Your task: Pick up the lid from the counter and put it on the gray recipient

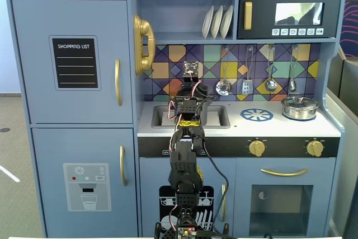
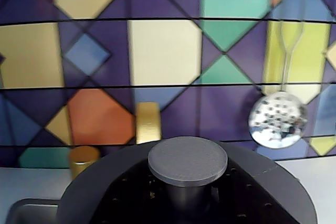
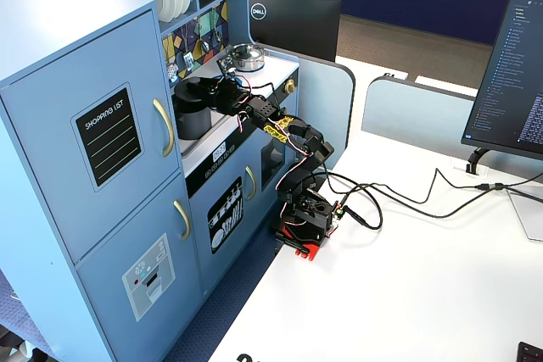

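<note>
The dark-gray lid (image 2: 105, 192) fills the bottom of the wrist view, with its round flat knob (image 2: 187, 161) at the centre. My gripper (image 2: 187, 199) is shut around the knob's stem, and its fingers are mostly hidden under the knob. In a fixed view the gripper (image 3: 205, 89) holds the lid (image 3: 191, 85) at the top of the gray pot (image 3: 190, 123), which stands at the sink. I cannot tell whether the lid rests on the rim or hangs just above it. In the front fixed view my arm (image 1: 184, 160) hides the pot.
The gold faucet (image 2: 148, 121) and a gold tap knob (image 2: 84, 161) stand just behind the lid. A silver skimmer (image 2: 277, 120) hangs on the tiled wall. The shiny silver pot (image 1: 300, 107) and the blue burner circle (image 1: 257, 115) are on the counter's right. The sink rim (image 1: 162, 124) shows on both sides of my arm.
</note>
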